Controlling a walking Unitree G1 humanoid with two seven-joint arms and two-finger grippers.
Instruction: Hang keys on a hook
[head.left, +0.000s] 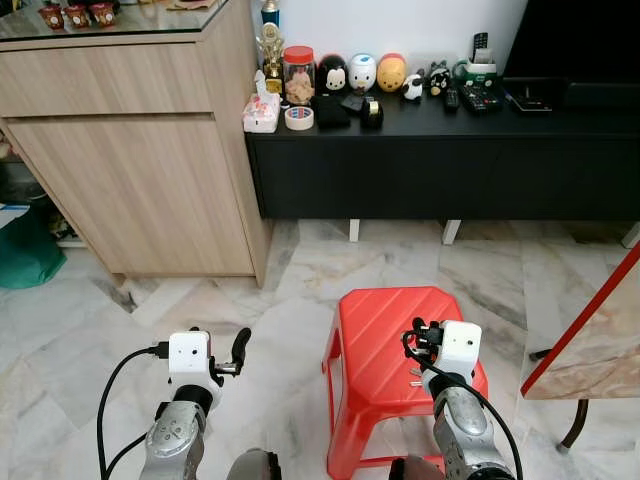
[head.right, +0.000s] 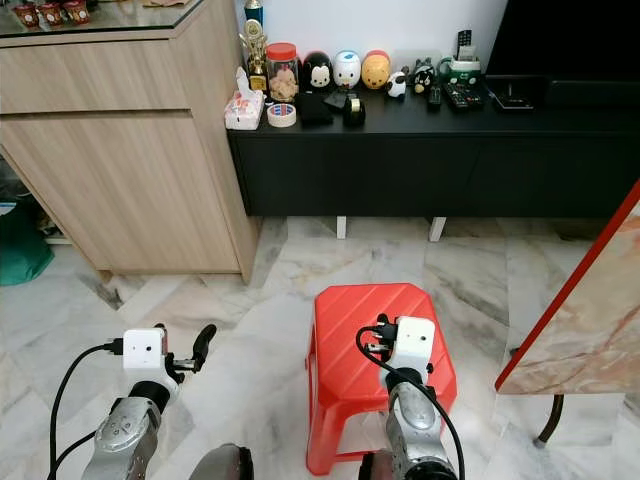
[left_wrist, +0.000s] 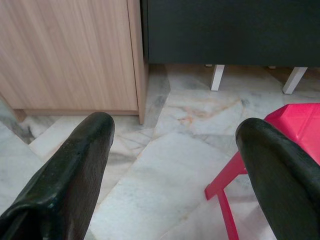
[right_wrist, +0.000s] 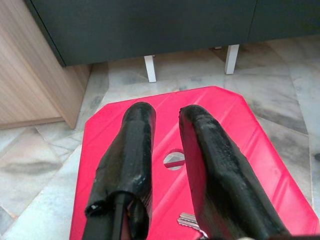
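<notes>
Over the red plastic stool (right_wrist: 240, 125), right gripper (right_wrist: 167, 125): two black rubbery fingers a little apart, clamped on nothing. Keys (right_wrist: 189, 220): silver metal, lying on the stool's ribbed top near its front edge, largely hidden behind the fingers; count unclear. Stool top has a round centre hole. Left gripper (left_wrist: 175, 145): fingers spread wide, empty, above the marble floor (left_wrist: 165, 165) beside the stool's left edge. Beyond: light wooden cabinet (head.left: 140, 170); black low console (head.left: 440, 160) on white legs, carrying a red-lidded clear jar (head.left: 298, 75) with contents indistinct, tape roll (head.left: 299, 118), tissue pack (head.left: 261, 112), round character figures (head.left: 362, 72), remotes (head.left: 480, 95).
</notes>
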